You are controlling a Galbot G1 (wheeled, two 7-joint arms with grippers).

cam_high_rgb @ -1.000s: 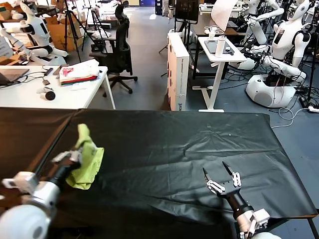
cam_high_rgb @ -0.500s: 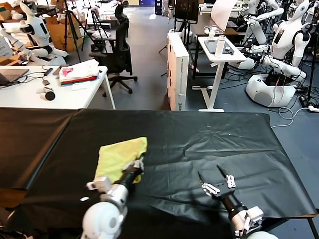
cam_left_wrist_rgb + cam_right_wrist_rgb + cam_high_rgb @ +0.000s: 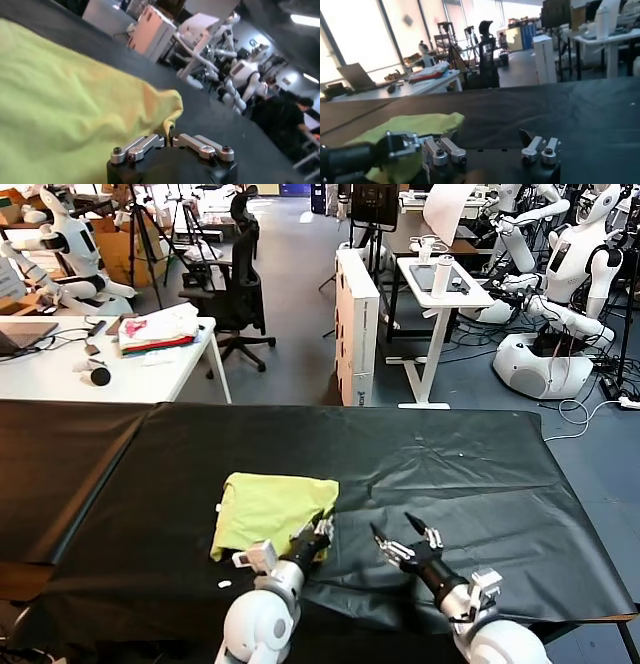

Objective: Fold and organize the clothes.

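Lime T-shirt (image 3: 268,510) lying flat on black surface (image 3: 470,474), near corner at left gripper (image 3: 322,529), its jaws' state unclear; right gripper (image 3: 405,539) beside, jaws apart, empty.

Bare black table (image 3: 480,464) right of T-shirt (image 3: 268,509) — open passage.

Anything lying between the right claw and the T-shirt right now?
Only the left claw, at the T-shirt's near corner, and bare black table cover. The right claw hovers open beside it, as the head view shows.
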